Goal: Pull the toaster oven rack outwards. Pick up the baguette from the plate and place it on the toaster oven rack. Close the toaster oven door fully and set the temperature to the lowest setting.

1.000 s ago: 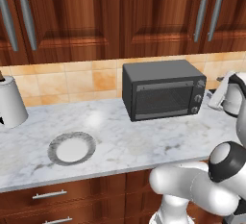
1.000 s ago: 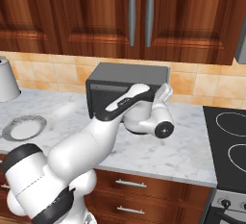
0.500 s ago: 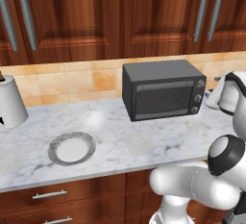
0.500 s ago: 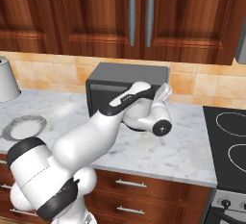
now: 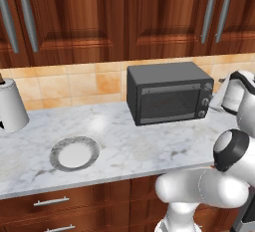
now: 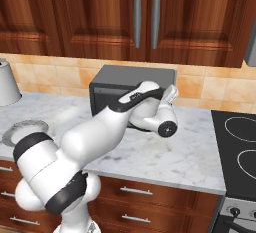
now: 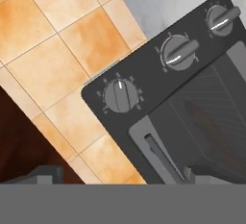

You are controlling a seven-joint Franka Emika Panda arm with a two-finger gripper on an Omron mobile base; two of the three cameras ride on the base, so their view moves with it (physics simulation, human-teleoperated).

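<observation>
Bread already sits inside the toaster oven (image 5: 170, 93), door (image 5: 166, 103) shut, plate (image 5: 74, 153) bare at eight o'clock on my surface (image 5: 149, 141). My released claw (image 7: 122, 175) faces the knobs (image 7: 120, 95) at twelve; temperature remains, I judge.

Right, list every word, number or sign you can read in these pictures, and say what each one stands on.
No readable text anywhere.
Knobs on the toaster oven: small tick marks ring them, too small to read as numbers or words.
White canister: a small dark mark near its base, too blurred to read.
Cabinet doors, the plate: no markings.
</observation>
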